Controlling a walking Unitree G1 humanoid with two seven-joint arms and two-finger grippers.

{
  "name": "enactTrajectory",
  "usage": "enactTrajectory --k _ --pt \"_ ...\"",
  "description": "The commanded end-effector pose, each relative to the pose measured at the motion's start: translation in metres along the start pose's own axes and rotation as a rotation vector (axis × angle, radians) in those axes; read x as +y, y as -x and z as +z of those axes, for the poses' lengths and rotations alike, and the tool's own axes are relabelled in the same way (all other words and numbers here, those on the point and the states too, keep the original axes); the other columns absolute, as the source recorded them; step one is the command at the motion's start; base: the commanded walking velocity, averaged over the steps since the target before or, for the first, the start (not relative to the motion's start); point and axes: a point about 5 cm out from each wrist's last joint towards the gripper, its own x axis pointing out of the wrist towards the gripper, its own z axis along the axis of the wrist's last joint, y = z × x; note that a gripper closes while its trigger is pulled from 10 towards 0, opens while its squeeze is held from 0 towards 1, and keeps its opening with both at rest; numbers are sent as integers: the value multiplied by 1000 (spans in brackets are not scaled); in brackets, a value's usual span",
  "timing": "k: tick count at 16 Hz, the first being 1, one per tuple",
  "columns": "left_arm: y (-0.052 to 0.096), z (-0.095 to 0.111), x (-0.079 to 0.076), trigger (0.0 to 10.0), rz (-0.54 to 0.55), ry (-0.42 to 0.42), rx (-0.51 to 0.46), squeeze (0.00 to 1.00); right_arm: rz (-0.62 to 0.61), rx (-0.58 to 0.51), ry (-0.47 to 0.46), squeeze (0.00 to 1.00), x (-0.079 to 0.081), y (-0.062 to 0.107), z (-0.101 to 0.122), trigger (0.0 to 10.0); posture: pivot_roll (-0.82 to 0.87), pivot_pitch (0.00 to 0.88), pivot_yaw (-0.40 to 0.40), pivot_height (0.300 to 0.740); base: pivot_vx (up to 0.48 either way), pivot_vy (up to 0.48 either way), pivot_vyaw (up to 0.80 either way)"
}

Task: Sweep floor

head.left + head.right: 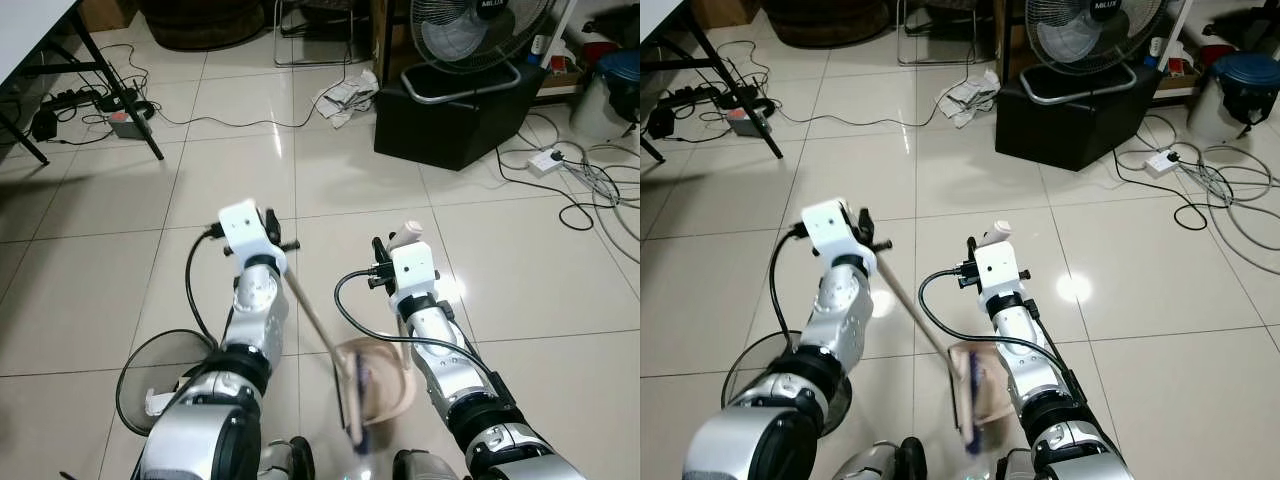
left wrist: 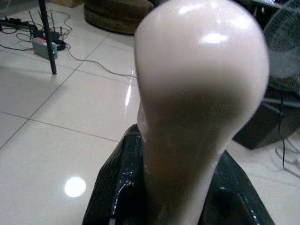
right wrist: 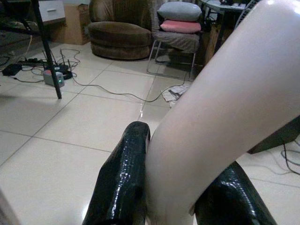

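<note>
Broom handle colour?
Pale beige broom handle, clearest in the left eye view, held by the left pincer.

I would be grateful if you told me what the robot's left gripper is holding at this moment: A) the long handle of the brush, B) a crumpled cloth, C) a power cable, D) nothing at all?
A: the left gripper is closed on the pale brush handle, which slants down to the brush head beside the dustpan held by the right gripper.
</note>
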Motion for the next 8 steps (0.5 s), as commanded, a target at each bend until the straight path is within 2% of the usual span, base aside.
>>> enactTrajectory --k 1,3,5,6,8 --pt "-5 11 0 10000 9 27 -33 0 -2 2 -44 0 4 0 0 10000 -28 153 124 740 0 0 0" --pt "-12 24 -2 10000 -29 17 -68 0 -14 7 -53 0 1 3 -3 10000 -29 143 123 740 0 0 0" --pt "-16 31 -5 10000 -115 -47 -77 0 -27 10 -58 0 -2 5 -5 10000 -29 123 124 740 0 0 0" --pt "-16 31 -1 10000 -141 -79 -74 0 -51 13 -68 0 -6 6 -6 10000 -30 112 124 740 0 0 0" --pt "-16 34 12 10000 -147 -91 -80 0 -86 8 -80 0 -14 6 -5 10000 -32 85 120 740 0 0 0"
